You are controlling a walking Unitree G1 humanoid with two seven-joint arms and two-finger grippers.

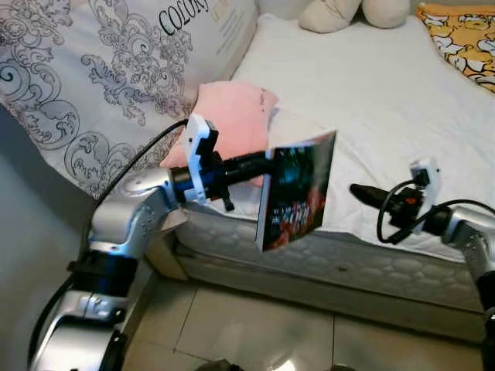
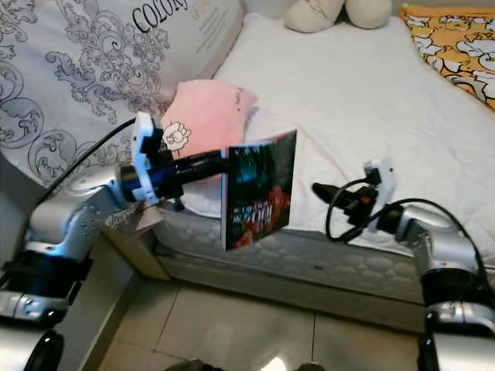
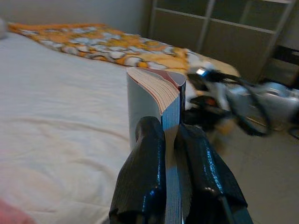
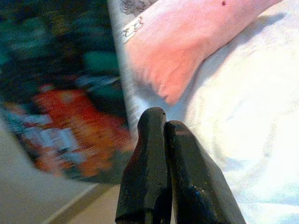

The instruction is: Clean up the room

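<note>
A bed (image 1: pixel 387 100) with a white sheet takes most of the scene, and its quilted mattress side (image 1: pixel 371 267) stands above a floor of pale glossy tiles (image 1: pixel 255 332). On the bed lie a big white pillow with grey ornaments (image 1: pixel 100 69), a pink pillow (image 1: pixel 232 108), an orange patterned blanket (image 1: pixel 464 39) and a beige plush toy (image 1: pixel 340 11). In the left wrist view, a shelf unit with a light frame (image 3: pixel 224 32) stands behind the bed against a grey wall (image 3: pixel 70 11).

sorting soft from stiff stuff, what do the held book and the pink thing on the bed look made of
The dark-covered paperback book in the left gripper looks like paper with a glossy printed cover; its page edges show in the left wrist view. The pink pillow looks like soft matte fabric, possibly fleece.
</note>
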